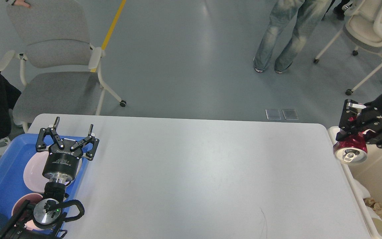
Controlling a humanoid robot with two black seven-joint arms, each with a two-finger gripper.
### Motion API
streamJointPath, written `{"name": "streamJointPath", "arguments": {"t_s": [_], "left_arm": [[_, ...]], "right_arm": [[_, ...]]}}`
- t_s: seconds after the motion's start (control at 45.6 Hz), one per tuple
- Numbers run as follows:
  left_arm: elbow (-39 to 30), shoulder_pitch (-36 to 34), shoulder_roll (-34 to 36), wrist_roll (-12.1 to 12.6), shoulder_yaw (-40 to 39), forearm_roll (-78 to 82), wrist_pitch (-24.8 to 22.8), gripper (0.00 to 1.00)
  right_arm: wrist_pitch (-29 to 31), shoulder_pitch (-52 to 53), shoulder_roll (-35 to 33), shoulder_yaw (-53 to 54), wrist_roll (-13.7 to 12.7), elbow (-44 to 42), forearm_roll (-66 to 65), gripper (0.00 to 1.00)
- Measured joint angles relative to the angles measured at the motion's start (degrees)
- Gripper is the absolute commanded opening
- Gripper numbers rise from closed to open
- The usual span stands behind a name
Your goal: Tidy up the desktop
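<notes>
The white desktop [191, 172] fills the lower part of the head view. My right gripper [351, 127] is shut on a red drink can [350, 150] and holds it in the air over the left rim of the cream bin [381, 176], past the desktop's right edge. My left gripper [73, 127] is open and empty, hovering over the far edge of the blue tray [3, 172] at the desktop's left end. The tray holds a pink plate [33, 169] and a pink bowl [20, 205], both partly hidden by my left arm.
The cream bin holds crumpled paper [376, 207] at its near end. A grey chair [56, 63] stands beyond the far left corner. A person in jeans [284, 36] stands on the floor behind the table. White chairs [373, 30] stand at far right.
</notes>
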Motion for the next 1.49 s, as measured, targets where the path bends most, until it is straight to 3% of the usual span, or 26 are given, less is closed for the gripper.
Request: {"name": "streamJointPath", "arguments": {"t_s": [0.263,0.46,0.613,0.811,1.03,1.051,1.073,1.183,1.49], "left_arm": [[0.00,0.00,-0.01,0.00,0.00,0.06,0.00,0.96],[0.00,0.00,-0.01,0.00,0.01,0.05,0.00,0.96],[0.01,0.00,-0.01,0.00,0.00,0.03,0.00,0.96],[0.00,0.00,-0.01,0.00,0.00,0.02,-0.01,0.96],[0.00,0.00,-0.01,0.00,0.00,0.04,-0.01,0.96],[0.00,0.00,-0.01,0.00,0.00,0.04,-0.01,0.96],[0.00,0.00,-0.01,0.00,0.00,0.03,-0.01,0.96],[0.00,0.00,-0.01,0.00,0.00,0.03,-0.01,0.96],[0.00,0.00,-0.01,0.00,0.00,0.04,-0.01,0.96]], "right_arm": [[-7.14,-27.26,-9.79,3.63,0.15,-27.07,-0.47,0.00],[-14.95,-53.50,-10.40,15.98,0.24,-47.80,-0.44,0.00],[-20.86,-75.73,-4.13,24.96,0.33,-66.19,-0.39,0.00],[-26.13,-100.64,9.07,31.55,0.47,-92.51,-0.16,0.00],[-32.87,-109.40,15.83,32.62,0.40,-98.28,0.09,0.00],[-33.05,-109.65,15.99,32.67,0.36,-98.30,0.17,0.05],[-33.26,-109.91,16.11,32.72,0.30,-98.30,0.24,0.18],[-34.46,-110.37,16.03,32.78,0.25,-98.39,0.44,1.00],[-37.91,-111.03,16.18,32.82,0.23,-98.31,0.69,1.00]]}}
